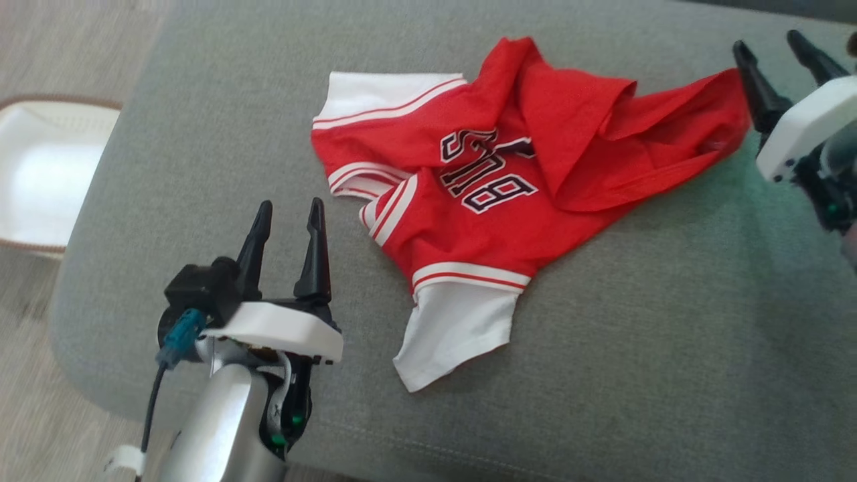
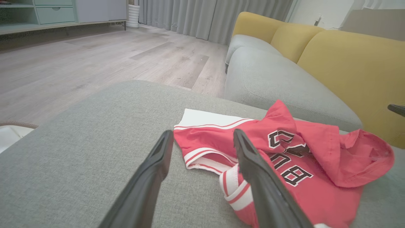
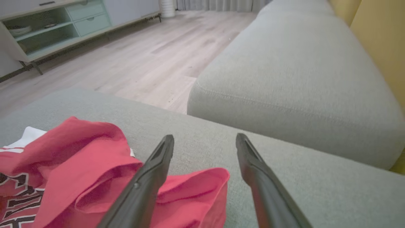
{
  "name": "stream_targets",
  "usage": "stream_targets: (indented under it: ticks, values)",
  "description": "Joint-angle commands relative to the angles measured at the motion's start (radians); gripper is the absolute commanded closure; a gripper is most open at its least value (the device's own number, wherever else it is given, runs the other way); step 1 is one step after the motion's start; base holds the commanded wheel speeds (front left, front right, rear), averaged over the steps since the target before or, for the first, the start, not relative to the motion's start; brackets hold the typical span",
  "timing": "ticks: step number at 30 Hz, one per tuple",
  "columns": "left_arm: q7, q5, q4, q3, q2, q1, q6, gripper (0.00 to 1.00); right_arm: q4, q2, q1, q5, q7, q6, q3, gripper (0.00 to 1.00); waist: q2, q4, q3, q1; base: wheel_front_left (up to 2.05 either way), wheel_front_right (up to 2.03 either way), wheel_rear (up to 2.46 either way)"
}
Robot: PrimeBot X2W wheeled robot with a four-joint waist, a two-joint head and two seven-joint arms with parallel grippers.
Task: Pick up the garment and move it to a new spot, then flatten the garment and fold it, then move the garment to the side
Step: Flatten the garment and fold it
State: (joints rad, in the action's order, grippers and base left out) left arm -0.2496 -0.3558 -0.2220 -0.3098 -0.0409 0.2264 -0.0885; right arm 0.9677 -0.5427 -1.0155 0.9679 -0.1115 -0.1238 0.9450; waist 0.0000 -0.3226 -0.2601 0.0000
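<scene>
Floor (image 2: 95, 57): pale wood, seen beyond the work area.
Sofa (image 2: 278, 85): grey seat with a yellow back, set behind the work area.
Cushion (image 1: 636, 348): grey, and the garment is carried on it.
Garment (image 1: 469, 227): a red jersey with white sleeves and striped trim. It is laid crumpled near the middle of the cushion with the dark lettering facing up. The upper red part is folded over itself toward the right. One white sleeve is pointed toward the robot and the other lies at the far left.
Tub (image 1: 40, 167): white, noted on the floor left of the cushion.
Left tool (image 1: 290, 203): fingers are spread and nothing is held. It is placed over bare cushion just left of the garment, apart from it.
Right tool (image 1: 767, 40): fingers are spread and nothing is held between them. It is placed at the garment's right end, with one finger against the red hem in view. Contact cannot be determined.
</scene>
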Motion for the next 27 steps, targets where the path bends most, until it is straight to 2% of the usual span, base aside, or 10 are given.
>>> stream_targets:
  ticks: [1, 5, 11, 17, 27]
  values:
    - [-0.012, 0.003, 0.026, 0.039, -0.009, 0.006, -0.001, 0.0, -0.031, 0.001, 0.02, -0.012, -0.05, -0.007, 0.019, 0.0, 0.0, 0.018, 0.03, 0.0, 0.0, 0.0, 0.0]
    - [-0.012, 0.015, 0.015, 0.057, -0.009, -0.01, 0.01, 0.0, -0.11, 0.035, 0.079, 0.002, -0.095, -0.007, 0.074, 0.0, 0.0, 0.037, 0.066, 0.0, 0.0, 0.0, 0.0]
    - [-0.012, 0.022, 0.008, 0.063, -0.009, -0.016, 0.022, 0.0, -0.188, 0.079, 0.138, 0.055, -0.037, -0.007, 0.14, 0.0, 0.0, 0.044, 0.079, 0.0, 0.0, 0.0, 0.0]
    - [-0.012, 0.022, 0.005, 0.054, -0.009, -0.012, 0.028, 0.0, -0.233, 0.118, 0.154, 0.176, 0.13, -0.007, 0.183, 0.0, 0.0, 0.035, 0.073, 0.0, 0.0, 0.0, 0.0]
    - [-0.012, 0.0, 0.011, 0.028, -0.009, -0.007, 0.019, 0.0, -0.246, 0.118, 0.133, 0.315, 0.248, -0.007, 0.205, 0.0, 0.0, -0.026, 0.04, 0.0, 0.0, 0.0, 0.0]
